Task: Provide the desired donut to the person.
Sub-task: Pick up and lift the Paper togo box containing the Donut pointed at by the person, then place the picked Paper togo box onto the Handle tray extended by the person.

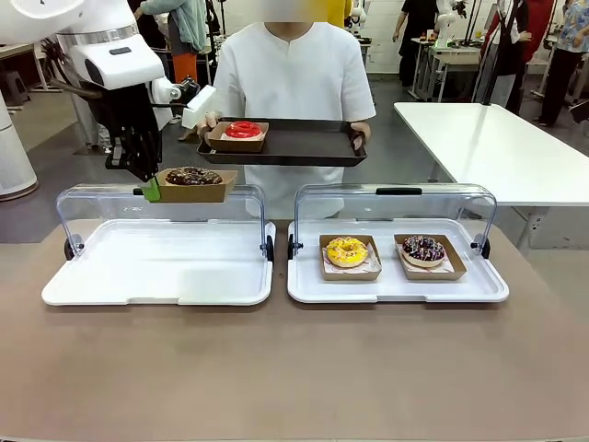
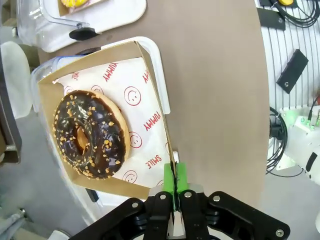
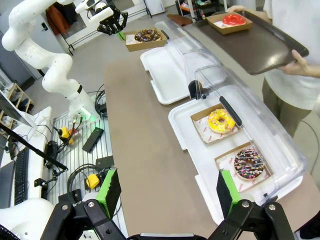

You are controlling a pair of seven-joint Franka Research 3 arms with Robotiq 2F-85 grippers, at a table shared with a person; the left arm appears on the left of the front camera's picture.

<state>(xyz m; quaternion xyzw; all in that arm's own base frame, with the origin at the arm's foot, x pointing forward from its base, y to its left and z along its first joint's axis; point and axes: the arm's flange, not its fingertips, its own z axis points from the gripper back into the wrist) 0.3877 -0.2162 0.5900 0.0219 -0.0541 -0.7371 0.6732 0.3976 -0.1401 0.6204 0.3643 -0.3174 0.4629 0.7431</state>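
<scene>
Wrist view: left tool (image 2: 174, 175) pinching chocolate donut box (image 2: 85, 66) wall.

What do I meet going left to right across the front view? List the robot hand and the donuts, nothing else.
Left hand, shut on a box → chocolate donut in that box → red donut → yellow donut → sprinkled donut.

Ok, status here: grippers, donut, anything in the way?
Left gripper shut on chocolate donut box rim, held above left case. Right gripper open, empty. Person holds dark tray out, red donut aboard. No obstruction seen between.
</scene>
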